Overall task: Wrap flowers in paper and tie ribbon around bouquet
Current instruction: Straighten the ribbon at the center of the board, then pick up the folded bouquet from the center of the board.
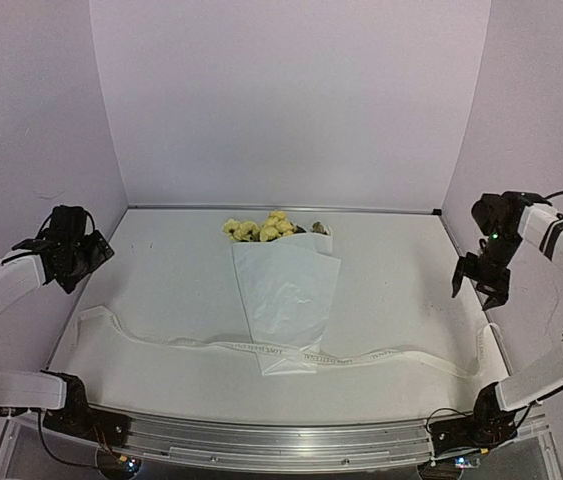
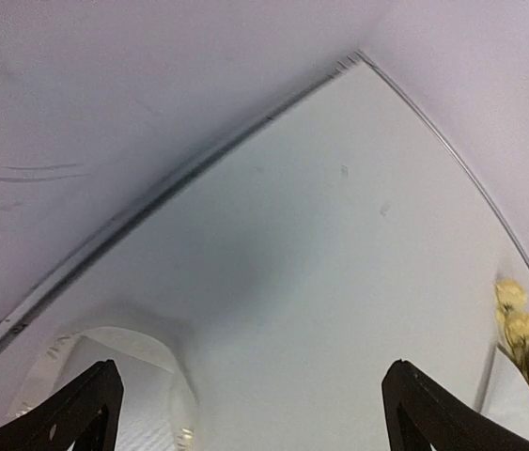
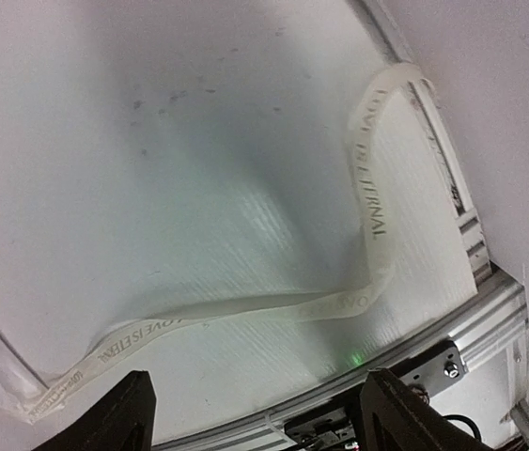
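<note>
Top external view shows the table (image 1: pixel 161 260) with the paper (image 1: pixel 286 290) at its middle, folded into a cone around the flowers (image 1: pixel 259 228), whose yellow heads stick out at the far end. The ribbon (image 1: pixel 381 355) lies loose and untied along the near side, running almost from the left edge to the right edge and crossing the cone's near tip; whether it passes over or under the paper there I cannot tell. The wrapping looks done and the tying not begun. The left gripper (image 2: pixel 252 395) hangs above the far left part of the table, its fingers spread wide with nothing between them, and the ribbon's left end curls just below it. The right gripper (image 3: pixel 256 395) hangs by the right edge, fingers also spread and empty, over the ribbon's right end. To tie well, each gripper should probably drop onto its own ribbon end and pinch it flat near the tip. Both should then lift together and bring the band up to the cone's waist before crossing. An uneven pull may drag the light paper or open the fold.
</note>
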Controlling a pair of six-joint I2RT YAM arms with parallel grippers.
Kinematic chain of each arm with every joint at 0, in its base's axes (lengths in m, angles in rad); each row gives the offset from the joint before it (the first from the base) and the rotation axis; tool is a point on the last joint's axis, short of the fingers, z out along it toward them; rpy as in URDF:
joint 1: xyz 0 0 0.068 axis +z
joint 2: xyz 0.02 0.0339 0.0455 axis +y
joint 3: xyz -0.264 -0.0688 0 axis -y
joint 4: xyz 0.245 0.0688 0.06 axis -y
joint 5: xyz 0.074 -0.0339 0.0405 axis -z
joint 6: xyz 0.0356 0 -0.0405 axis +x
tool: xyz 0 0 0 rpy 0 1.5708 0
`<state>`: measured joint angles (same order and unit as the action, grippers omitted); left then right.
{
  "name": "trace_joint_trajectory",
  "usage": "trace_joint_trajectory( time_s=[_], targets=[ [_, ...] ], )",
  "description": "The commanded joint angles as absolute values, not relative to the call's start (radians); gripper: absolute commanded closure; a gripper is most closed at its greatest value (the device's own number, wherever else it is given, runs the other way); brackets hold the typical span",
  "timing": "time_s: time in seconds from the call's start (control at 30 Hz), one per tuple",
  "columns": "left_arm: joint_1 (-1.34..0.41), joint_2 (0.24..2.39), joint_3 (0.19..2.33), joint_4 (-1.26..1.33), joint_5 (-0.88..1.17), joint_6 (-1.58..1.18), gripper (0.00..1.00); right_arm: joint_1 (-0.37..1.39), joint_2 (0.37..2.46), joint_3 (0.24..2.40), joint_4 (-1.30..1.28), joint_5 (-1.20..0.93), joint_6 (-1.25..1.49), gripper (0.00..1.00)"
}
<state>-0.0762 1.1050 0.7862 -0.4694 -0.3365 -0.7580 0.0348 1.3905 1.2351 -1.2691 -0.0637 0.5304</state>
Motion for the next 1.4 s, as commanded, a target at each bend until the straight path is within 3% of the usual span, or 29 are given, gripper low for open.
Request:
trace_joint_trajectory(
  time_s=[0.0, 0.2, 0.43, 0.93, 1.23, 1.37],
  targets=[
    [-0.284, 1.17, 0.85, -0.347, -0.156, -0.689, 0.01, 0.2, 1.39, 1.203, -1.13, -0.196, 0.501, 0.22],
    [-0.486, 1.352, 0.856, -0.168, 0.092, -0.687, 0.13, 0.402, 1.469, 1.143, -0.882, -0.291, 0.576, 0.22],
    [-0.643, 1.54, 0.9, -0.026, 0.225, -0.659, 0.17, 0.572, 1.678, 1.206, -0.69, -0.404, 0.645, 0.25],
    [-0.75, 1.701, 0.859, 0.143, 0.346, -0.559, 0.26, 0.709, 1.867, 1.21, -0.457, -0.443, 0.749, 0.28],
    [-0.767, 1.73, 0.821, 0.176, 0.372, -0.597, 0.38, 0.712, 1.939, 1.174, -0.29, -0.485, 0.866, 0.4],
    [-0.772, 1.748, 0.824, 0.19, 0.371, -0.611, 0.4, 0.712, 1.964, 1.158, -0.234, -0.488, 0.91, 0.53]
  ],
)
